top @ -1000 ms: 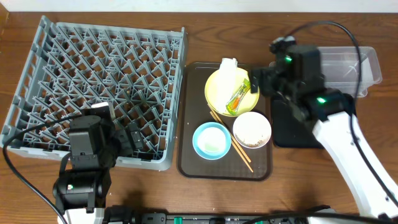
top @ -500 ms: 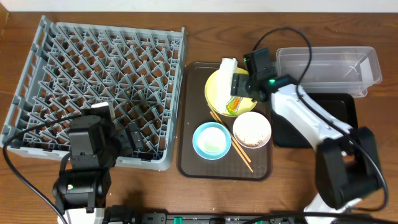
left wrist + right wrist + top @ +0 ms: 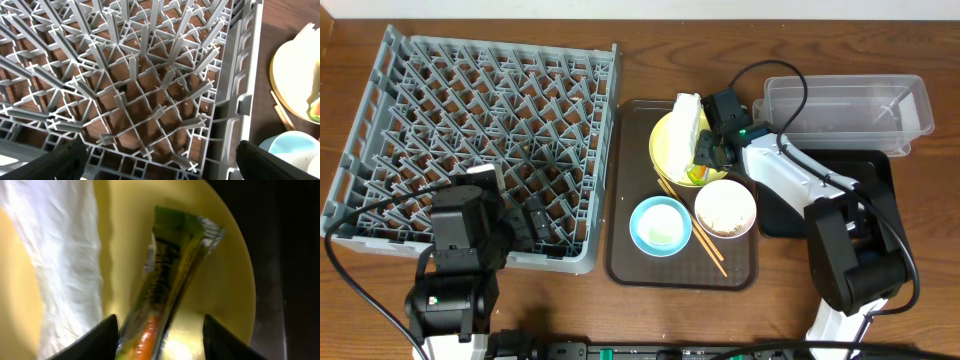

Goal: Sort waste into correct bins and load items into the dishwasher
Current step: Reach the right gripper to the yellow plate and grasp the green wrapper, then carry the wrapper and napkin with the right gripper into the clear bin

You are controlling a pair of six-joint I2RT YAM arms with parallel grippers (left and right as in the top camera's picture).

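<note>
Between spread right jaws: wrapper (image 3: pixel 165 280) end, on yellow plate (image 3: pixel 222 290).

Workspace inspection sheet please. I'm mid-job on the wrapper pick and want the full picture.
Surface: wooden table; brown tray beside dish rack.
Job's things: yellow plate carries napkin and wrapper; blue bowl and white bowl, holding whitish scraps, sit on brown tray; dish rack holds no dishes; clear tub and black tray at right, nothing seen inside; cup not seen.
Clutter: chopsticks across brown tray.
Grippers: right gripper open, fingers either side of wrapper; left gripper open over dish rack.
Cables: black cable loops above right arm, near clear tub.
Surroundings: nothing seen.
</note>
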